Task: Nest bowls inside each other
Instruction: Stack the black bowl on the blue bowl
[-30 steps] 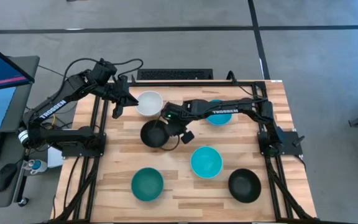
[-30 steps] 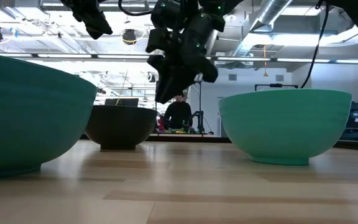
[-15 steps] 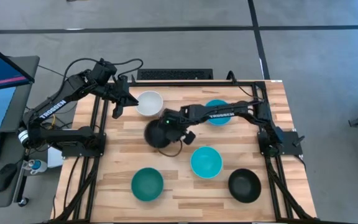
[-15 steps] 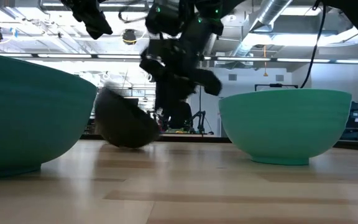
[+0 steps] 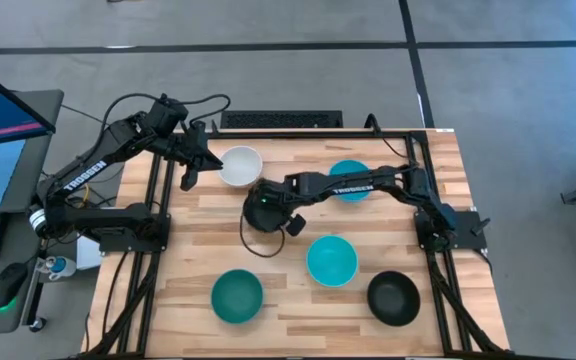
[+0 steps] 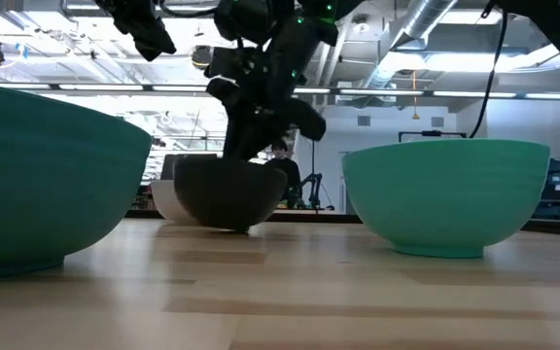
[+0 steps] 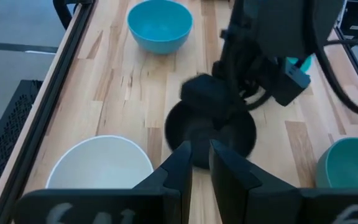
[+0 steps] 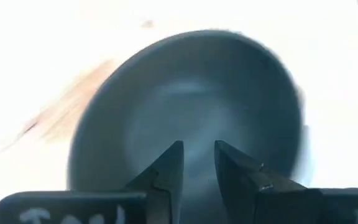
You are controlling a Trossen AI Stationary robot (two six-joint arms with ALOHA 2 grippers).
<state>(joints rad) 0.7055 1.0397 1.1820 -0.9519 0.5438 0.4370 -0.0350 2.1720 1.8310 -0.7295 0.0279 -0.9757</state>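
Observation:
A black bowl (image 5: 256, 221) (image 6: 229, 194) stands on its base mid-table, just right of the white bowl (image 5: 240, 166) (image 7: 98, 165). My right gripper (image 5: 268, 203) (image 8: 199, 155) is open and reaches down into the black bowl's hollow (image 8: 197, 93). My left gripper (image 5: 187, 178) (image 7: 201, 155) is part open and hovers high, left of the white bowl. One cyan-blue bowl (image 5: 346, 168) sits partly under the right arm. Another cyan-blue bowl (image 5: 331, 260), the teal bowl (image 5: 237, 296) and a second black bowl (image 5: 393, 298) stand toward the near edge. My right gripper comes at the black bowl from above, slanting in from the table's right. Its open fingers (image 6: 244, 146) dip past the rim (image 6: 231, 161) into the hollow. The bowl's wall hides the tips, so I cannot tell whether they touch the inside. The bowl rests on the table.
A dark frame rail (image 5: 158, 215) runs along the table's left side and another rail (image 5: 438, 250) along the right. A loose cable loop (image 5: 268, 240) lies by the black bowl. Bare wood shows between the black bowl and the teal bowl.
The right gripper came down and to the left onto the black bowl. The bowl tilted, then came back nearly level, a little farther toward the table's right. The white bowl now shows behind it in the low view.

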